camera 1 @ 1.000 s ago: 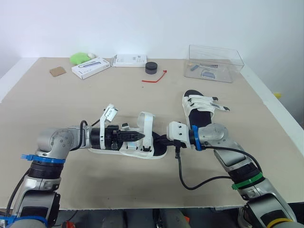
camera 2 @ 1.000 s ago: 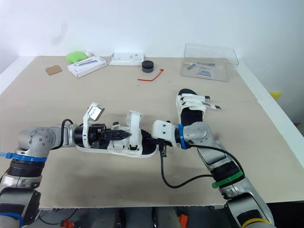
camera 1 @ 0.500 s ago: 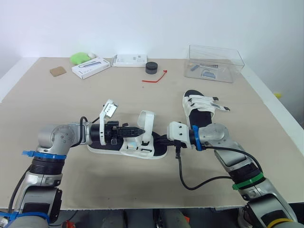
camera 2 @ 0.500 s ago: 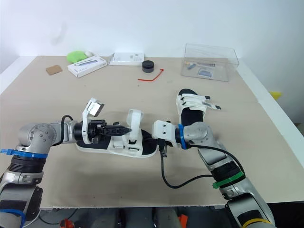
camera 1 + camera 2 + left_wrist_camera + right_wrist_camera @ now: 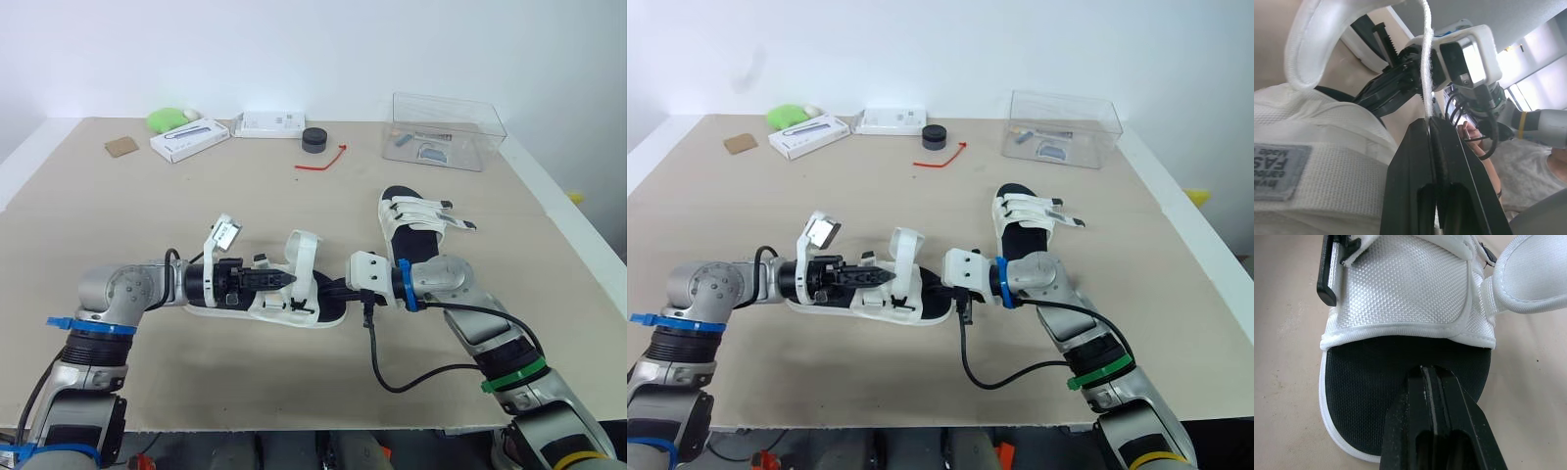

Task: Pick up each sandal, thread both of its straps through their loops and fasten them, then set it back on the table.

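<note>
Sandal [image 5: 294, 305] central (table [image 5: 196, 196] edges distant)

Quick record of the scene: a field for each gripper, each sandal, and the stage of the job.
left gripper: shut on strap, which arches up off the near sandal
right gripper: shut, tip at the near sandal's black footbed
near sandal: lying on the table between both grippers, held strap not fastened
far sandal: on the table beyond the right arm, no gripper on it
stage: first sandal in progress

Clear box [image 5: 472, 119] contents too small.
</note>
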`<state>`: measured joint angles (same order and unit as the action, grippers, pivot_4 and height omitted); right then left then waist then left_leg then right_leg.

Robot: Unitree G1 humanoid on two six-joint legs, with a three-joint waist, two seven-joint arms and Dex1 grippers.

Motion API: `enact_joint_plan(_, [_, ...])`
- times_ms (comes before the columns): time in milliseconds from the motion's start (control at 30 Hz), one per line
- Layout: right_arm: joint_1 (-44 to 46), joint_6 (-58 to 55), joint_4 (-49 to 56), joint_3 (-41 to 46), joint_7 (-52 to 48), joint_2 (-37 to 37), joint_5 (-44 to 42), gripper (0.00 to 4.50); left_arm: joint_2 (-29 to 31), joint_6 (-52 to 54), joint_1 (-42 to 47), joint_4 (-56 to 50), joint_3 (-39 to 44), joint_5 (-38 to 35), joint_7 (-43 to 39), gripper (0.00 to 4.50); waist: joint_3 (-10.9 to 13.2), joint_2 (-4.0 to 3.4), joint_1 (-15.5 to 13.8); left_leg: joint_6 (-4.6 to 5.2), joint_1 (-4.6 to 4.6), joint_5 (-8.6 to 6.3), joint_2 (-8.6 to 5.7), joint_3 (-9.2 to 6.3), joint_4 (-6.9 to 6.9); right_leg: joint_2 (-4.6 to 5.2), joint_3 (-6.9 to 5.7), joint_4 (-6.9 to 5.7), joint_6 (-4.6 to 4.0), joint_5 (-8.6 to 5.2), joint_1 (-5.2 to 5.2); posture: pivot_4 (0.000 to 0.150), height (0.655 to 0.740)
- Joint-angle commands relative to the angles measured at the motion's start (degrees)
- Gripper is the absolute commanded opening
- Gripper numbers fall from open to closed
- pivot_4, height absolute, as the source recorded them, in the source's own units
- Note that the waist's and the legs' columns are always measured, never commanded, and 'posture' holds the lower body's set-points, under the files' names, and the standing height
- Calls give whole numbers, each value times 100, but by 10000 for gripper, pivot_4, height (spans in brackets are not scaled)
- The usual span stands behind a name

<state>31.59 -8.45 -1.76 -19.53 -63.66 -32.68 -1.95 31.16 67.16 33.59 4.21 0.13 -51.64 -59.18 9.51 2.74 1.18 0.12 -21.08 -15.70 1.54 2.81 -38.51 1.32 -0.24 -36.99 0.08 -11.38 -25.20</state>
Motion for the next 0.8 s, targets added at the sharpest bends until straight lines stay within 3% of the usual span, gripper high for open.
enact_joint_plan(33, [-132,-107,-147,-68,-30,-112,143,0,11,-321,-16,112,-95,274,-80,1009,0,0,0,0,0,0,0,0,0,0,0,0,0,0,0,1500,7400])
enact_joint_plan(333, [-138,-127,-140,-76,-8,-97,147,0,-35,-1008,178,448,-471,938,-365,1009,-1,0,-1,0,1,0,-1,0,0,0,-1,0,0,0,2,1500,7400])
enact_joint_plan(800, [-162,-162,-114,-55,11,-127,149,0,111,-559,386,31,-472,719,-817,1009,0,0,0,1,-1,-1,0,-1,-1,-2,-1,0,1,-1,0,1500,7400])
